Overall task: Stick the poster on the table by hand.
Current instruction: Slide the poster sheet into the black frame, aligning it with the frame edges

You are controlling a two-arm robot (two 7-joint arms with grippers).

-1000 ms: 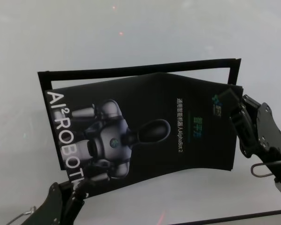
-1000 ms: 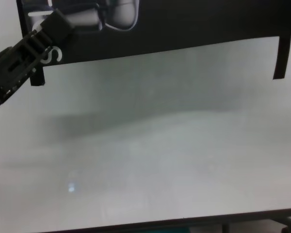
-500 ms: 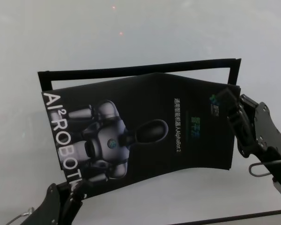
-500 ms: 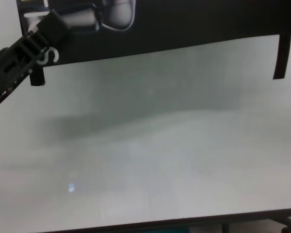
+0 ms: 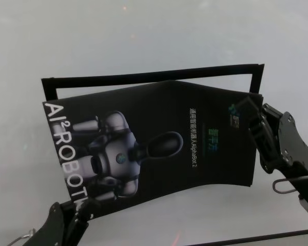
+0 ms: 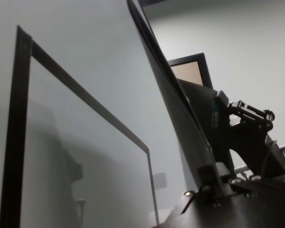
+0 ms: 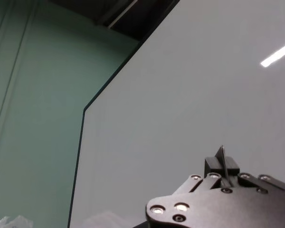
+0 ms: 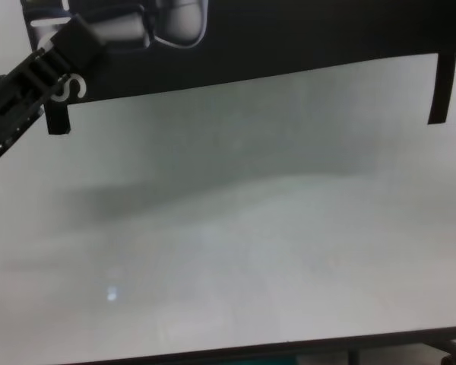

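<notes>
Above the table, both tools pinch the poster, long axis left-right, lettering leftward.

The head camera looks steeply down on the counter from above, the chest camera also looks steeply down on it, nearer its front edge, both sharing the poster, while each wrist camera peers up close along its own hand.

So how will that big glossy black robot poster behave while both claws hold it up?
The glossy black robot poster probably flexes easily: it bows between the left claw and right claw. Probably light, since corner pinches carry it. Its gloss suggests it may slip.
</notes>
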